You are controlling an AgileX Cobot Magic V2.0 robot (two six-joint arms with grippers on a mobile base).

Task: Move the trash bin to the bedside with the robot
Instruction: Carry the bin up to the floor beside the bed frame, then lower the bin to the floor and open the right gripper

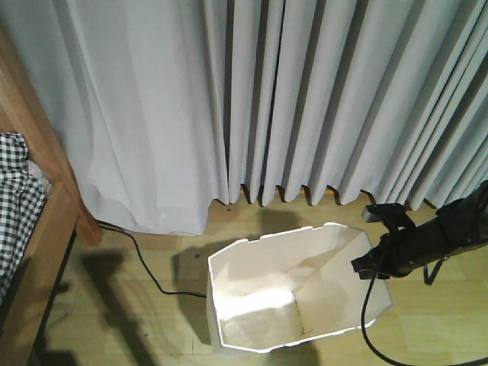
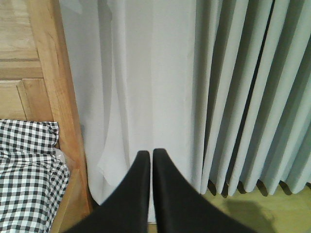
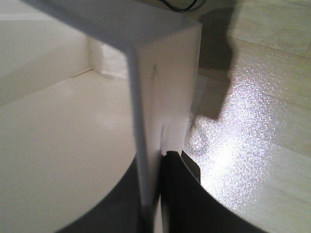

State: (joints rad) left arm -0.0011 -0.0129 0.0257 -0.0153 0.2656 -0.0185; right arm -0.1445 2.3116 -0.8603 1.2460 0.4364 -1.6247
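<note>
1. Right tool is clamped on the right-hand wall of the trash bin. In the right wrist view the right tool has the bin's thin white wall pinched between its black fingers, one inside and one outside.
2. Left tool is clenched on nothing; its two black fingertips sit almost together, facing the curtain.
3. The trash bin is held tilted by the right tool, mouth open, with nothing to be seen inside it. It is just in front of the curtain.
4. The bed is at the left edge, its light wooden frame running down the picture, with checked bedding on top. The bin is near the bed but apart from it.
5. Between bed and bin lies a strip of bare floor crossed by a black cable, which runs from the curtain's foot towards the bin's left side.
6. A second black cord hangs from the right arm beside the bin's right wall.
</note>
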